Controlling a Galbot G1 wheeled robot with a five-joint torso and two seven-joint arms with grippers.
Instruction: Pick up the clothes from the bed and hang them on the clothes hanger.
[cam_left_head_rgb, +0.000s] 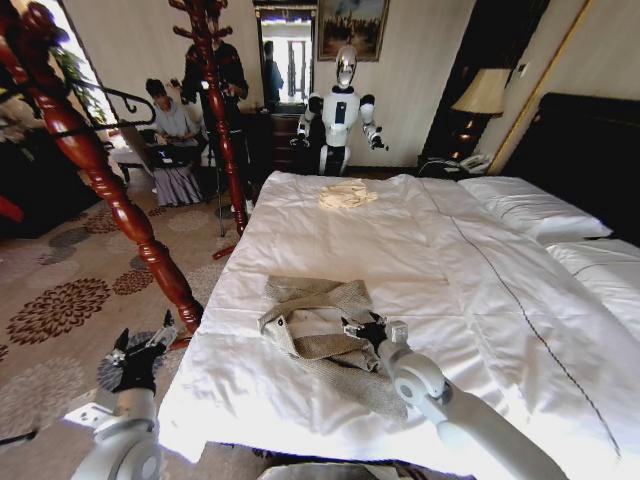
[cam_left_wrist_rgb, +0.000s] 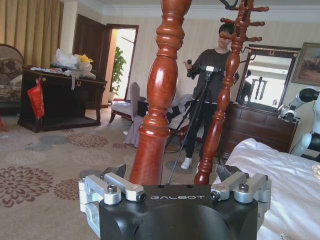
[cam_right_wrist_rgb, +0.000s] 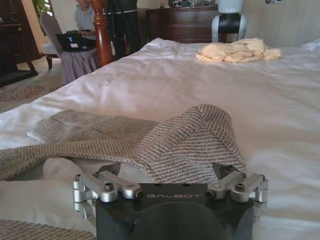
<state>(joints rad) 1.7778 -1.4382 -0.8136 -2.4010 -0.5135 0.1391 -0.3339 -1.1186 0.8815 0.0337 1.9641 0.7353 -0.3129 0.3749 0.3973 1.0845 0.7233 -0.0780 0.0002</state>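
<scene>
On the near part of the bed (cam_left_head_rgb: 450, 290) the clothes (cam_left_head_rgb: 320, 320) lie crumpled on the white duvet, grey herringbone outside with white lining showing, not yet lifted. At its right edge sits the right tool (cam_left_head_rgb: 368, 330), low over the fabric; in the right wrist view its fingers stand wide apart on either side of a raised fold of the jacket (cam_right_wrist_rgb: 185, 145), with nothing clamped between them. Off the bed, over the patterned carpet beside a turned red wooden post (cam_left_head_rgb: 110, 190), hangs the left tool (cam_left_head_rgb: 140, 350), likewise spread wide and holding nothing. A smaller cream garment (cam_left_head_rgb: 347, 194) lies well apart at the far end of the bed. By my reading the task is barely begun: the grasp on the jacket is about to be made, and the lifting, carrying and hanging all remain. I cannot make out a clothes hanger with certainty.
</scene>
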